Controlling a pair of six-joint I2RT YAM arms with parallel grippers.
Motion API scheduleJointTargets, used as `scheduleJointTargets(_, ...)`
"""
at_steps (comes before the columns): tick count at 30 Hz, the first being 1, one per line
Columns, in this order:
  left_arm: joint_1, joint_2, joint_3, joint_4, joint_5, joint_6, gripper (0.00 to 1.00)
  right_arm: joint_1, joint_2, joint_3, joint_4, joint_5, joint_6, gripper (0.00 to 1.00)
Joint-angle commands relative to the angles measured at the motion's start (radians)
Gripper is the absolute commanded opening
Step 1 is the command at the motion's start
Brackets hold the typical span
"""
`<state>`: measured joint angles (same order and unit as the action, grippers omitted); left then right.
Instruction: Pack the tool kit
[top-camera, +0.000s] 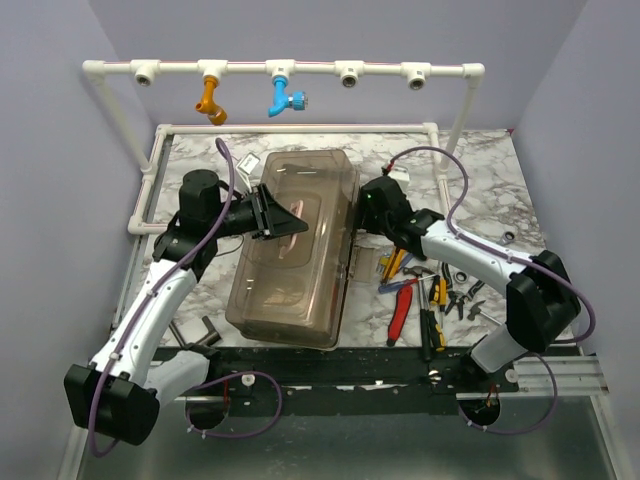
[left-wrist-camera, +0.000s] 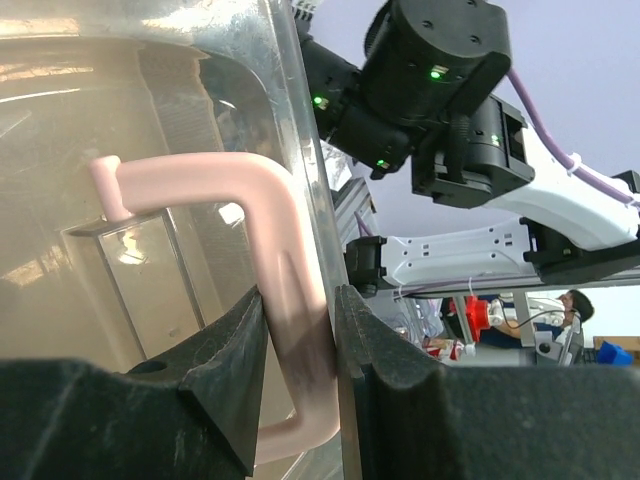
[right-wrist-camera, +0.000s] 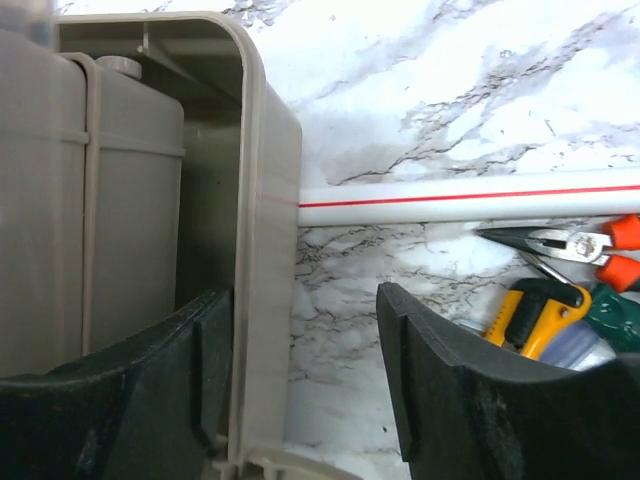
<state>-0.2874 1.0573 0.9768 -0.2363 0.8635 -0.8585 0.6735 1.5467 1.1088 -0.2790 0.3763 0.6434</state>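
The toolbox (top-camera: 295, 250) lies in the middle of the marble table, its smoky brown lid (top-camera: 310, 185) up. My left gripper (top-camera: 272, 212) is shut on the pink handle (left-wrist-camera: 290, 300) on the lid; the handle also shows in the top view (top-camera: 297, 225). My right gripper (top-camera: 365, 232) is open at the box's right side, one finger inside the beige base wall (right-wrist-camera: 262, 300), the other finger (right-wrist-camera: 440, 380) outside over the marble. Small hand tools (top-camera: 425, 295) with red, yellow and black handles lie loose to the right of the box.
A white pipe frame (top-camera: 300, 70) with orange (top-camera: 210, 100) and blue (top-camera: 285, 98) fittings spans the back. A white pipe with a red line (right-wrist-camera: 470, 200) lies on the table beside pliers (right-wrist-camera: 560, 245). A dark object (top-camera: 205, 335) lies at the front left.
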Motion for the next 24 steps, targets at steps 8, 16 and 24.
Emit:
scheduleJointTargets(8, 0.100, -0.122, 0.039, 0.041, 0.083, 0.021, 0.20, -0.043, 0.068, -0.013, 0.080, -0.074, -0.006, 0.40)
scheduleJointTargets(16, 0.305, -0.140, 0.064, -0.021, 0.173, 0.052, 0.20, -0.105, 0.070, 0.049, 0.019, -0.082, -0.066, 0.04)
scheduleJointTargets(24, 0.440, -0.152, 0.075, -0.108, 0.195, 0.117, 0.20, -0.196, 0.104, 0.104, -0.009, -0.174, -0.123, 0.01)
